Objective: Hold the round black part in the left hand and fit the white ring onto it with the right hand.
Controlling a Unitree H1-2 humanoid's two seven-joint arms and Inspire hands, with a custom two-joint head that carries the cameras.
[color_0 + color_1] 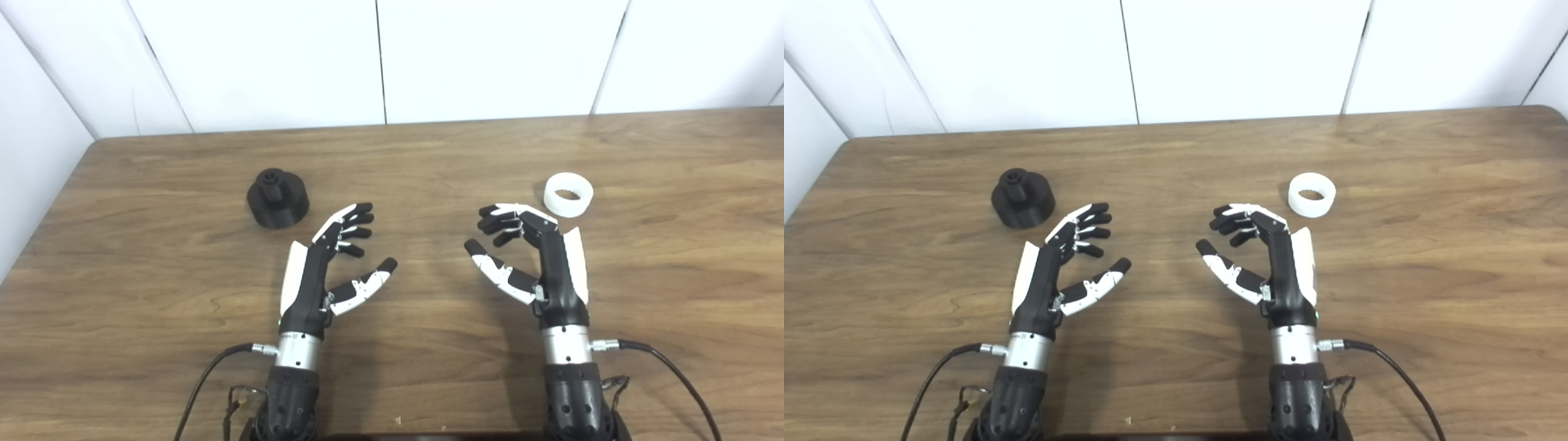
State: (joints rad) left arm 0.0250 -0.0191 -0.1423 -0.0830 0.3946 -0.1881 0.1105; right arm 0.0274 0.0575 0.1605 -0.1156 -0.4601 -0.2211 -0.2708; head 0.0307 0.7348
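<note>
The round black part [277, 198] stands on the wooden table [429, 165] at the left, with a small hub on top. The white ring [568, 195] lies flat on the table at the right. My left hand [334, 263] is open and empty, just right of and nearer than the black part, not touching it. My right hand [533, 254] is open and empty, just left of and nearer than the ring, not touching it. Both palms face each other. The same scene shows in the right eye view, with the black part [1023, 198] and the ring [1311, 194].
White wall panels [380, 61] stand behind the table's far edge. The table's left edge runs diagonally at the left of the picture. Black cables [667, 367] trail from both wrists near the front edge.
</note>
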